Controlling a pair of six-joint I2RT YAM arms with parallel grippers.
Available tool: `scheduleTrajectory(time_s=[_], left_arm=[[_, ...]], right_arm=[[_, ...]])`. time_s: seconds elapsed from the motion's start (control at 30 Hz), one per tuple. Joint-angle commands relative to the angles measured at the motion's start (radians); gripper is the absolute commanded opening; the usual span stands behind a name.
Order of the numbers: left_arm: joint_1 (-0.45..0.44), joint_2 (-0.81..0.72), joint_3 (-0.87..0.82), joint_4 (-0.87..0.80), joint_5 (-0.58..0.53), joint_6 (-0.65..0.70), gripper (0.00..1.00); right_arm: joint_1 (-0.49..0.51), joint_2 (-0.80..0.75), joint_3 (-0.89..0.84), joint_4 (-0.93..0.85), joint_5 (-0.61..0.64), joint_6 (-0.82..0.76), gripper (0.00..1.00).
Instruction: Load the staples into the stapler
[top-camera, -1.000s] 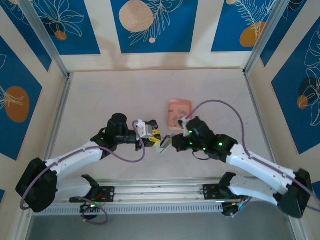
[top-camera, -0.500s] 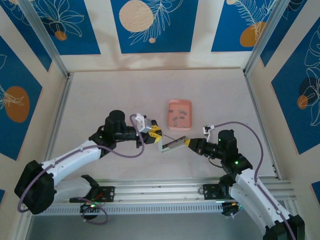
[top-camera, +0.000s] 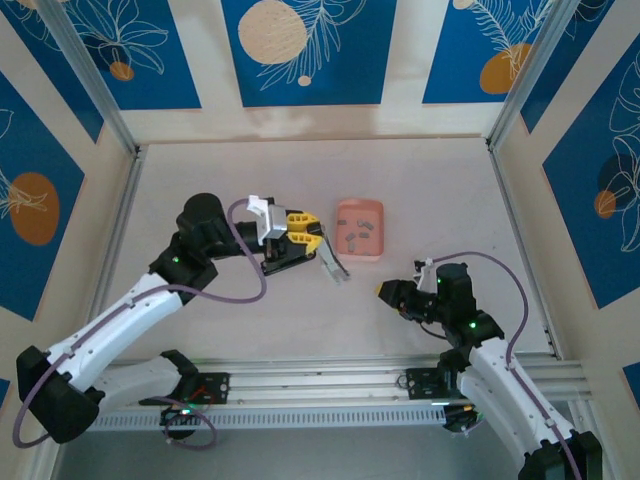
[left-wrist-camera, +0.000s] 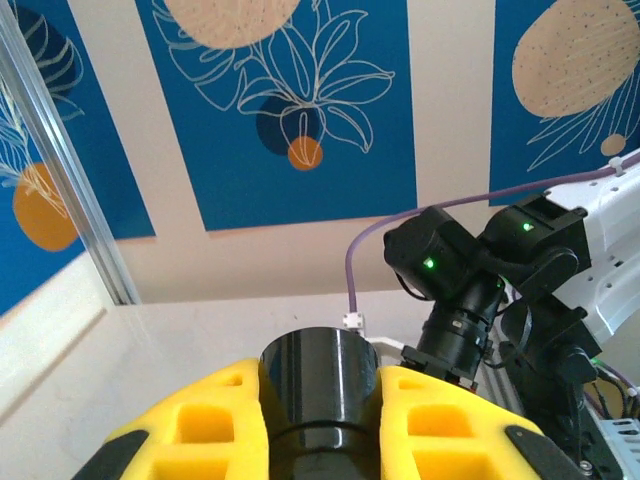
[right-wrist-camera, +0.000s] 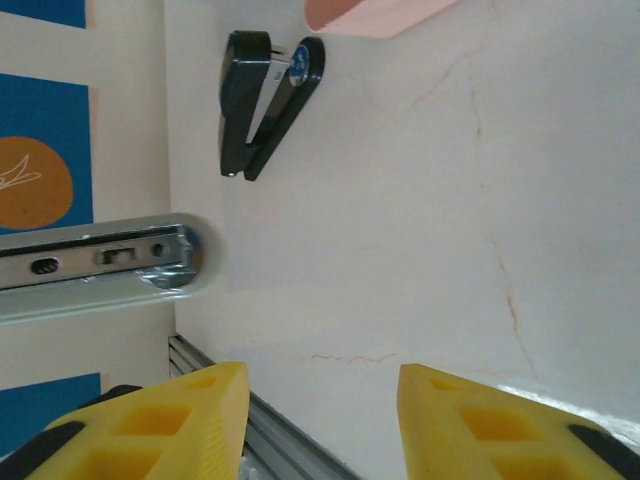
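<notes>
My left gripper (top-camera: 308, 238) is shut on the black stapler (top-camera: 335, 265), which is swung open with its silver arm slanting down to the right. In the left wrist view a black rounded part of the stapler (left-wrist-camera: 320, 385) sits clamped between the yellow fingers (left-wrist-camera: 215, 430). The staples (top-camera: 358, 232) are small grey strips lying in the pink tray (top-camera: 360, 207), just right of the stapler. My right gripper (top-camera: 385, 291) is open with nothing in it, low over the table to the right of the stapler. Its wrist view shows the stapler (right-wrist-camera: 262, 100) as a silver arm at the left edge.
A corner of the pink tray (right-wrist-camera: 370, 12) shows beside another stapler on the table. An aluminium rail (top-camera: 320, 375) runs along the near edge, close under the right gripper's fingers (right-wrist-camera: 200, 420). Panelled walls close in the table on three sides. The right arm (left-wrist-camera: 470, 290) stands opposite the left gripper.
The right gripper let go of the stapler, opened and drew back to the right. The left gripper carried the stapler straight up.
</notes>
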Motion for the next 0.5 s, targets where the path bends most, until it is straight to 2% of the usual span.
scheduleTrajectory(time_s=[0.0,0.13,0.23,0.3,0.47], left_arm=[[0.001,-0.015,0.038,-0.039,-0.018,0.071,0.0],[0.001,-0.006,0.033,-0.054,-0.026,0.098,0.02],[0.001,0.001,0.025,-0.038,-0.029,0.095,0.03],[0.001,0.006,0.023,-0.022,-0.023,0.088,0.03],[0.001,0.022,0.009,0.031,0.017,0.069,0.03]], right_arm=[[0.006,-0.001,0.053,-0.045,0.025,-0.072,0.47],[0.037,0.0,0.114,-0.006,0.048,-0.226,0.51],[0.088,0.001,0.157,0.055,0.056,-0.423,0.51],[0.127,0.006,0.189,0.082,0.062,-0.585,0.52],[0.203,0.049,0.269,0.106,-0.033,-1.04,0.59]])
